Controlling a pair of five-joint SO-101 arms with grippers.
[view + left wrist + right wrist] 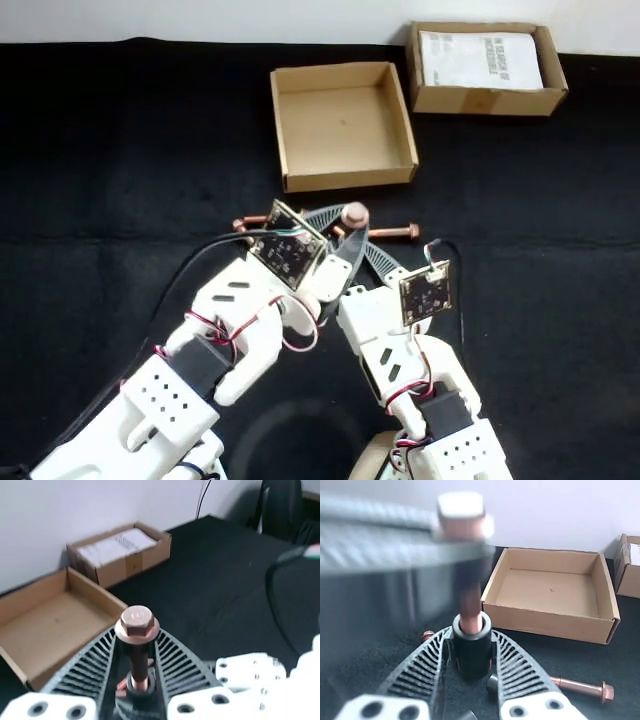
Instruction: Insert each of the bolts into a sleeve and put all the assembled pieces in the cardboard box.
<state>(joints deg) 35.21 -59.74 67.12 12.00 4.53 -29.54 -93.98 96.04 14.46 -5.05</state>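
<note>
Both are clamping: left gripper (136, 645) is holding the bolt (137, 624) upright, shank sitting in the sleeve (471, 652) right gripper (471, 635) is pinching.

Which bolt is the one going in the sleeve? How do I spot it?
Find the empty cardboard box on the black table. Just in front of it, the left gripper and right gripper meet around one bolt. Unlike the bolts lying flat nearby, it stands upright, tip in a black sleeve.

Black table cover (100, 150), white wall (200, 18) behind. Second carton (487, 100) at the far edge holds a printed sheet (480, 58).
</note>
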